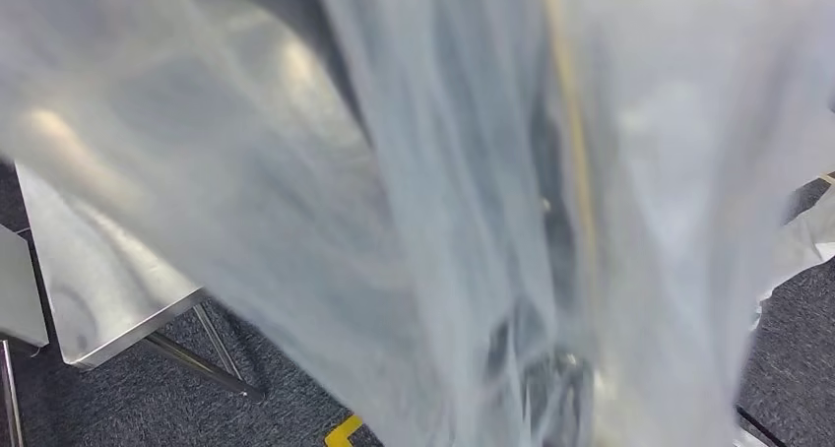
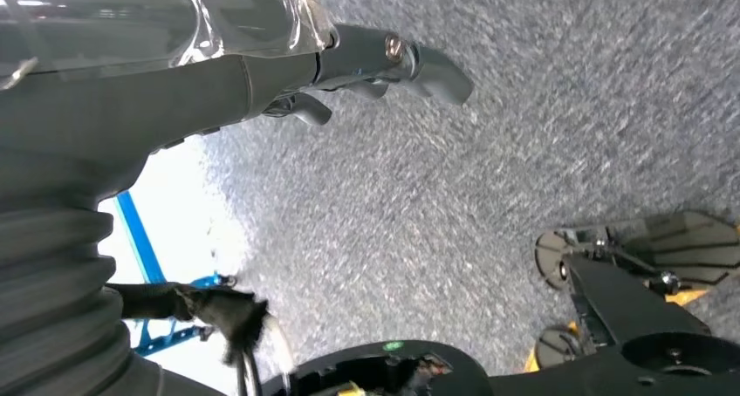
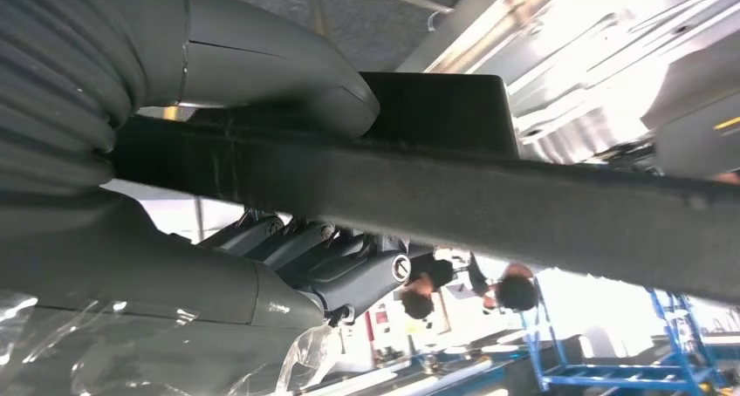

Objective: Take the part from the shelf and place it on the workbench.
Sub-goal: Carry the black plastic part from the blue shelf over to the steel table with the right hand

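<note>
Grey speckled carpet (image 2: 489,178) is covering the floor, with a strip of yellow tape (image 1: 343,431) lying on it near the bottom edge. At the left, a shiny steel tabletop (image 1: 103,280) is standing on slanted metal legs (image 1: 202,358) and catching soft reflections. In the right wrist view, bright light is flooding in behind a blue metal rack (image 3: 611,374), where two people (image 3: 467,287) are standing.

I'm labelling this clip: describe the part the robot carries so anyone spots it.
In the right wrist view, find the grey thumb and darker fingers of the right robot hand. Clamped between them is the part, a long bar crossing the picture. Unlike everything bright behind it, it is matte black and straight.
</note>
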{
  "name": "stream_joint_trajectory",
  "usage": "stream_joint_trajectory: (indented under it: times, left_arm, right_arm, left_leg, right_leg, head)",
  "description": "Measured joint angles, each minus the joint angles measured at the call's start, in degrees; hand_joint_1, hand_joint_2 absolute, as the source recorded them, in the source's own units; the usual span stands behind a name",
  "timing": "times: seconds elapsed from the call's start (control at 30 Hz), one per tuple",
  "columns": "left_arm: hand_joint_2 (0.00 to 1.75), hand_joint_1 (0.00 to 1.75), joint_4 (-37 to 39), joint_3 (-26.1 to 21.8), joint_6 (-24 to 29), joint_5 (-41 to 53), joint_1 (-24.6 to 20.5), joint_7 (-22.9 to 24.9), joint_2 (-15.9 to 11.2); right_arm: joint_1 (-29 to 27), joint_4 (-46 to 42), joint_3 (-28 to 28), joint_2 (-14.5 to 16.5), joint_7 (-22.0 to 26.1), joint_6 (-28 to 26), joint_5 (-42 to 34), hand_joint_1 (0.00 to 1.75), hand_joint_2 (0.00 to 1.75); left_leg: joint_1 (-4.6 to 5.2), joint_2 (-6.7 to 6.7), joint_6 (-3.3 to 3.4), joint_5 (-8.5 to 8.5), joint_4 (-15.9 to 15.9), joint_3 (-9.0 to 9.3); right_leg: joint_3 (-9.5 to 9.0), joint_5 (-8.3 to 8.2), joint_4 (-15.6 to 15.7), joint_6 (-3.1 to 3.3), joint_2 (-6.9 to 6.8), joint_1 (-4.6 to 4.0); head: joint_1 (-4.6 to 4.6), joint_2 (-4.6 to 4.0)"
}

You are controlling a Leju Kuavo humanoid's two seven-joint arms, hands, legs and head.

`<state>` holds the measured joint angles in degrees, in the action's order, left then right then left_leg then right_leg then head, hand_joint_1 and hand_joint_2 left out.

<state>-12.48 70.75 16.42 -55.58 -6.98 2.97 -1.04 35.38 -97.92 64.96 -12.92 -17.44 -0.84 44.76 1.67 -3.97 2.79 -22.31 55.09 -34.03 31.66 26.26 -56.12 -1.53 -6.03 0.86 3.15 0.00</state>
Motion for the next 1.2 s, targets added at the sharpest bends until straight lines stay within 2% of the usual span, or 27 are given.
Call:
stream_joint_trajectory:
  times: [0.07, 0.13, 0.2, 0.23, 0.27, 0.3, 0.33, 0.37, 0.43, 0.47, 0.5, 0.53, 0.57, 0.6, 0.63, 0.7, 0.73, 0.77, 0.8, 0.83, 0.9, 0.97, 1.0, 1.03, 1.07, 1.17, 1.2]
  left_arm:
    - [1.75, 0.00, 0.0, 0.0, 0.0, 0.0, 0.1, 0.0, 0.0]
    - [1.75, 0.00, 0.0, 0.0, -0.1, 0.0, 0.2, 0.0, 0.0]
    - [1.75, 0.00, 0.0, 0.0, -0.1, 0.0, -0.1, -0.1, 0.0]
    - [1.75, 0.00, 0.0, 0.0, -0.1, 0.0, -0.2, -0.1, 0.1]
    - [1.75, 0.00, 0.0, 0.0, -0.2, 0.0, -0.3, -0.1, 0.1]
    - [1.75, 0.00, 0.0, 0.0, -0.2, 0.0, -0.2, -0.1, 0.1]
    - [1.75, 0.00, 0.0, 0.0, -0.3, 0.0, -0.2, -0.1, 0.1]
    - [1.75, 0.00, 0.0, 0.0, -0.3, 0.0, -0.1, -0.1, 0.1]
    - [1.75, 0.00, 0.0, 0.0, -0.5, 0.0, -0.1, 0.0, 0.1]
    - [1.75, 0.00, 0.0, 0.0, -0.6, 0.0, -0.2, 0.0, 0.1]
    - [1.75, 0.00, 0.0, 0.0, -0.6, 0.0, -0.2, 0.1, 0.1]
    - [1.75, 0.00, 0.0, 0.0, -0.6, 0.0, -0.1, 0.1, 0.1]
    - [1.75, 0.00, 0.0, 0.0, -0.6, 0.0, 0.0, 0.1, 0.1]
    - [1.75, 0.00, 0.0, 0.0, -0.6, 0.0, 0.2, 0.1, 0.1]
    - [1.75, 0.00, 0.0, 0.0, -0.6, 0.0, 0.2, 0.1, 0.1]
    - [1.75, 0.00, 0.0, 0.0, -0.6, 0.0, 0.1, 0.1, 0.1]
    - [1.75, 0.00, 0.0, 0.0, -0.6, 0.0, 0.0, 0.1, 0.1]
    - [1.75, 0.00, 0.0, 0.0, -0.6, 0.0, -0.1, 0.1, 0.1]
    - [1.75, 0.00, 0.0, 0.0, -0.6, 0.0, -0.1, 0.1, 0.1]
    - [1.75, 0.00, 0.0, 0.0, -0.6, 0.0, 0.0, 0.1, 0.1]
    - [1.75, 0.00, 0.0, 0.0, -0.7, 0.0, 0.0, 0.1, 0.1]
    - [1.75, 0.00, 0.0, 0.0, -0.7, 0.0, 0.0, 0.1, 0.0]
    - [1.75, 0.00, 0.0, 0.0, -0.7, 0.0, 0.0, 0.1, 0.0]
    - [1.75, 0.00, 0.0, 0.0, -0.7, 0.0, 0.0, 0.1, 0.0]
    - [1.75, 0.00, 0.0, 0.0, -0.7, 0.0, 0.0, 0.1, 0.0]
    - [1.75, 0.00, 0.0, 0.0, -0.7, 0.0, 0.2, 0.1, 0.0]
    - [1.75, 0.00, 0.0, 0.0, -0.7, 0.0, 0.2, 0.1, 0.0]
  right_arm:
    - [0.1, 0.0, 0.0, 0.0, 0.0, 0.0, 0.0, 1.75, 1.75]
    - [0.2, -0.1, 0.0, 0.1, -0.1, 0.0, 0.0, 1.75, 1.75]
    - [0.3, -0.1, 0.0, 0.0, -0.1, 0.0, 0.0, 1.75, 1.75]
    - [0.2, -0.1, 0.0, 0.0, -0.1, 0.0, 0.0, 1.75, 1.75]
    - [0.1, 0.0, 0.1, -0.1, -0.2, 0.0, 0.0, 1.75, 1.75]
    - [0.0, 0.0, 0.1, -0.1, -0.2, 0.0, 0.0, 1.75, 1.75]
    - [0.0, 0.0, 0.1, -0.2, -0.2, 0.0, 0.0, 1.75, 1.75]
    - [-0.1, 0.0, 0.1, -0.2, -0.2, 0.0, 0.0, 1.75, 1.75]
    - [0.0, 0.0, 0.1, -0.2, -0.2, 0.0, 0.0, 1.75, 1.75]
    - [0.0, 0.0, 0.1, -0.2, -0.2, 0.0, 0.0, 1.75, 1.75]
    - [-0.1, 0.0, 0.1, -0.2, -0.3, 0.0, -0.1, 1.75, 1.75]
    - [-0.1, 0.0, 0.1, -0.2, -0.3, 0.0, -0.1, 1.75, 1.75]
    - [0.0, 0.0, 0.1, -0.2, -0.3, 0.0, -0.1, 1.75, 1.75]
    - [0.0, 0.0, 0.1, -0.2, -0.3, 0.0, 0.0, 1.75, 1.75]
    - [0.1, 0.0, 0.1, -0.1, -0.3, 0.0, 0.0, 1.75, 1.75]
    - [0.1, 0.0, 0.1, -0.1, -0.4, 0.0, -0.1, 1.75, 1.75]
    - [0.1, 0.0, 0.1, -0.1, -0.4, 0.1, -0.3, 1.75, 1.75]
    - [0.1, 0.0, 0.1, -0.1, -0.4, 0.1, -0.5, 1.75, 1.75]
    - [0.0, 0.0, 0.1, -0.1, -0.4, 0.2, -0.7, 1.75, 1.75]
    - [0.0, 0.0, 0.1, -0.1, -0.4, 0.2, -0.9, 1.75, 1.75]
    - [0.1, 0.0, 0.1, -0.1, -0.4, 0.2, -1.1, 1.75, 1.75]
    - [0.1, 0.0, 0.1, -0.1, -0.4, 0.3, -1.1, 1.75, 1.75]
    - [0.2, 0.0, 0.1, -0.1, -0.5, 0.3, -1.1, 1.75, 1.75]
    - [0.2, 0.0, 0.1, -0.1, -0.5, 0.3, -1.2, 1.75, 1.75]
    - [0.2, 0.0, 0.1, -0.2, -0.5, 0.3, -1.2, 1.75, 1.75]
    - [0.3, 0.0, 0.1, -0.2, -0.5, 0.3, -1.2, 1.75, 1.75]
    - [0.3, 0.0, 0.1, -0.2, -0.5, 0.3, -1.2, 1.75, 1.75]
  left_leg:
    - [-0.13, 1.22, 0.25, 0.29, -0.8, 0.26]
    - [-0.72, 2.46, 0.62, 0.75, -1.8, 1.10]
    - [-1.05, 3.78, 0.95, 0.96, -2.3, 1.54]
    - [-1.06, 4.49, 1.05, 0.97, -2.3, 1.55]
    - [-1.08, 5.36, 1.08, 0.95, -2.3, 1.56]
    - [-1.10, 6.20, 1.07, 0.95, -2.2, 1.59]
    - [-1.14, 7.05, 1.04, 0.93, -2.2, 1.68]
    - [-1.20, 7.93, 0.94, 0.87, -2.1, 1.81]
    - [-1.14, 9.49, 0.47, 0.59, -1.6, 1.73]
    - [-1.11, 10.18, 0.17, 0.44, -1.3, 1.49]
    - [-1.12, 10.81, -0.17, 0.35, -1.1, 1.18]
    - [-1.21, 11.42, -0.49, 0.34, -1.1, 0.87]
    - [-1.31, 11.54, -0.78, 0.33, -1.0, 0.65]
    - [-1.27, 10.62, -1.12, 0.03, -0.5, 0.32]
    - [-1.25, 9.10, -1.48, -0.88, 1.0, -0.46]
    - [-1.39, 5.71, -2.21, -4.43, 7.9, -3.83]
    - [-1.64, 5.04, -2.52, -6.32, 12.5, -6.12]
    - [-1.86, 4.82, -2.74, -7.44, 16.0, -7.98]
    - [-2.03, 4.74, -2.90, -7.49, 17.6, -8.91]
    - [-2.16, 4.68, -2.97, -6.34, 16.6, -8.50]
    - [-2.19, 4.41, -2.70, -1.88, 8.3, -4.45]
    - [-1.80, 4.06, -2.04, 0.77, 0.8, -0.66]
    - [-1.55, 3.95, -1.72, 0.94, -0.7, 0.04]
    - [-1.32, 3.97, -1.45, 0.65, -0.8, 0.14]
    - [-1.35, 4.01, -1.53, 0.73, -0.9, 0.12]
    - [-1.52, 4.19, -2.01, 0.88, -1.0, 0.14]
    - [-1.45, 4.24, -1.90, 0.82, -1.0, 0.11]
  right_leg:
    - [-0.44, 0.20, 0.3, -0.64, -0.58, 0.08]
    - [0.07, 1.75, -1.8, -1.11, 1.60, 0.05]
    - [3.52, 5.30, -9.0, -1.26, 4.74, 0.01]
    - [5.68, 6.90, -13.1, -1.32, 5.39, 0.01]
    - [7.50, 7.66, -16.2, -1.37, 5.69, 0.00]
    - [8.30, 7.24, -17.1, -1.39, 5.76, 0.01]
    - [7.79, 5.59, -15.4, -1.38, 5.91, 0.05]
    - [6.28, 3.20, -11.8, -1.35, 6.45, 0.15]
    - [2.47, -0.76, -3.1, -1.26, 9.14, 0.55]
    - [1.32, -1.57, -0.5, -1.14, 10.13, 0.65]
    - [0.85, -1.66, 0.7, -0.92, 10.60, 0.63]
    - [0.78, -1.53, 0.8, -0.58, 10.01, 0.56]
    - [0.77, -1.55, 0.9, -0.25, 9.32, 0.52]
    - [0.70, -1.58, 0.9, 0.09, 8.73, 0.56]
    - [0.61, -1.60, 1.0, 0.39, 8.09, 0.64]
    - [0.46, -1.45, 1.1, 0.81, 6.98, 0.61]
    - [0.41, -1.33, 1.1, 0.91, 6.42, 0.57]
    - [0.35, -1.21, 1.1, 0.95, 5.96, 0.55]
    - [0.23, -1.06, 1.0, 0.91, 5.59, 0.56]
    - [0.02, -0.89, 1.0, 0.83, 5.33, 0.56]
    - [-0.68, -0.43, 1.1, 0.55, 5.03, 0.56]
    - [-1.23, -0.03, 1.2, 0.17, 4.88, 0.42]
    - [-1.35, 0.11, 1.2, -0.06, 4.84, 0.38]
    - [-1.42, 0.17, 1.3, -0.34, 4.81, 0.35]
    - [-1.45, 0.31, 1.2, -0.37, 4.81, 0.31]
    - [-1.49, 0.39, 1.2, 0.61, 4.68, 0.11]
    - [-1.52, 0.31, 1.4, 0.79, 4.63, 0.13]
  head:
    - [0.07, 0.00]
    - [0.07, -0.02]
    - [0.00, -0.03]
    - [-0.05, -0.03]
    - [-0.09, -0.02]
    - [-0.10, -0.02]
    - [-0.11, -0.02]
    - [-0.11, -0.02]
    - [-0.08, -0.02]
    - [-0.07, -0.02]
    - [-0.06, -0.02]
    - [-0.04, -0.02]
    - [-0.06, -0.02]
    - [0.01, -0.02]
    - [0.15, -0.02]
    - [0.44, -0.02]
    - [0.52, -0.02]
    - [0.53, -0.02]
    - [0.56, -0.02]
    - [0.57, -0.02]
    - [0.61, -0.02]
    - [0.64, -0.02]
    - [0.66, -0.02]
    - [0.68, -0.02]
    - [0.68, -0.02]
    - [0.64, -0.02]
    - [0.62, -0.02]
